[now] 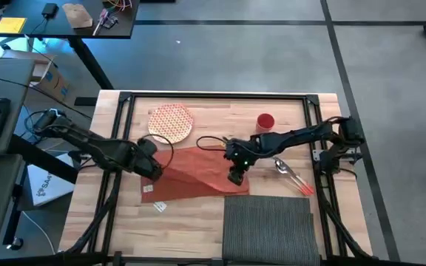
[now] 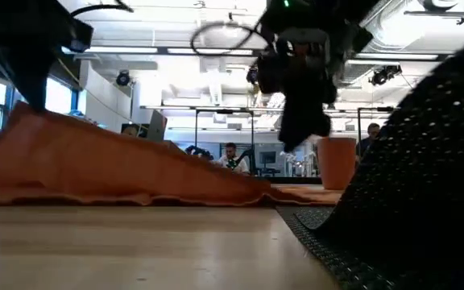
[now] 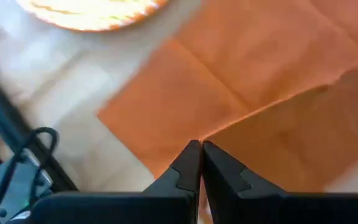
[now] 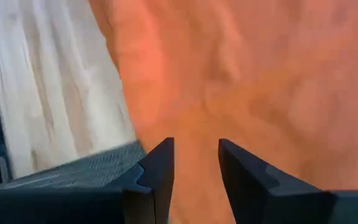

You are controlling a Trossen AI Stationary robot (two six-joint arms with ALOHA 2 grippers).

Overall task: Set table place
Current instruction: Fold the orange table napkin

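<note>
Orange napkin [image 1: 198,172] cloth is pinched in the left end effector [image 1: 152,170], fingers closed on its raised left edge, apparently to spread it flat on the wooden surface [image 1: 191,222]. At centre the right end effector [image 1: 236,177] hovers over the napkin's other end, fingers apart and empty, while the dark ribbed placemat [image 1: 268,229] lies at the near right edge, its long axis running left to right.

Both arms are matte black, built from slim tubular links joined by bulkier rounded joint housings, with thin black cables looping loosely off the wrist sections. The left gripper [image 3: 201,163] ends in two flat, angular black fingers tapering to narrow tips, each with a stepped notch on its inner face. The right gripper [image 4: 196,163] has matching black wedge-shaped fingers; a small green light shows on its wrist housing.
</note>
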